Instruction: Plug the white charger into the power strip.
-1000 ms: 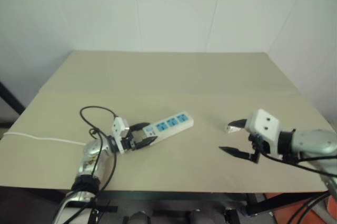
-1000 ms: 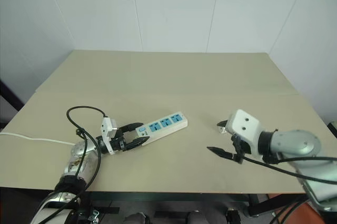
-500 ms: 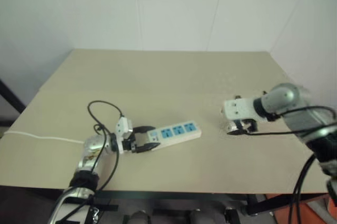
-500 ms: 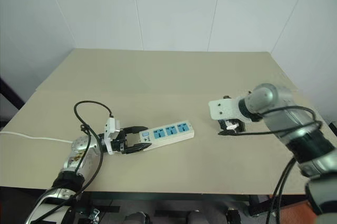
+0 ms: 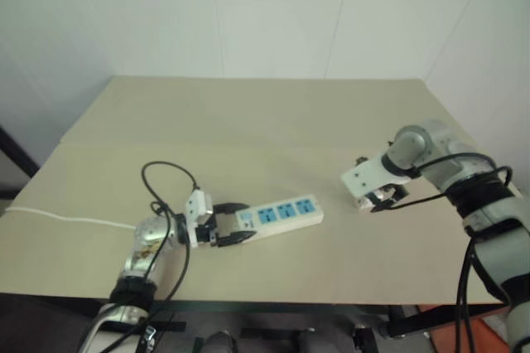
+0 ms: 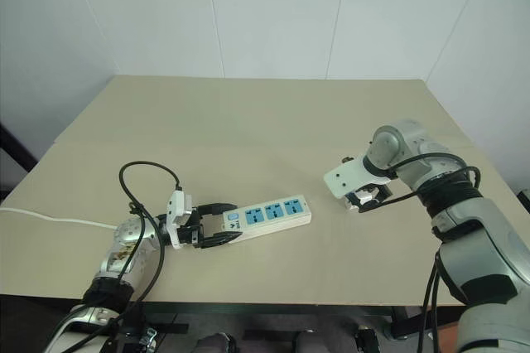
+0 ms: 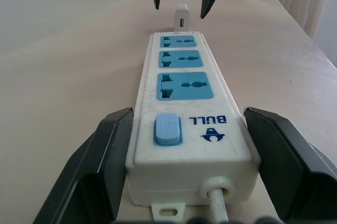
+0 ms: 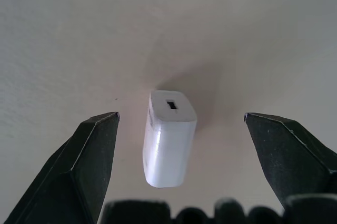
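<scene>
My left end effector (image 6: 217, 230) grips the power strip (image 6: 267, 214) at its switch end, flat on desk (image 6: 248, 129). Right end effector (image 8: 176, 129), fingers wide, hangs over the charger lying on its side, w/o contact.

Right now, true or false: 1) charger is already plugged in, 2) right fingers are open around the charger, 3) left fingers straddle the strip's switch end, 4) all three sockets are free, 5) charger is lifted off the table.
1) False: the white charger lies on the table, apart from the power strip.
2) True: the right gripper is open, one of its fingers on each side, not touching.
3) True for the left gripper.
4) True.
5) False: it rests on the table.
</scene>
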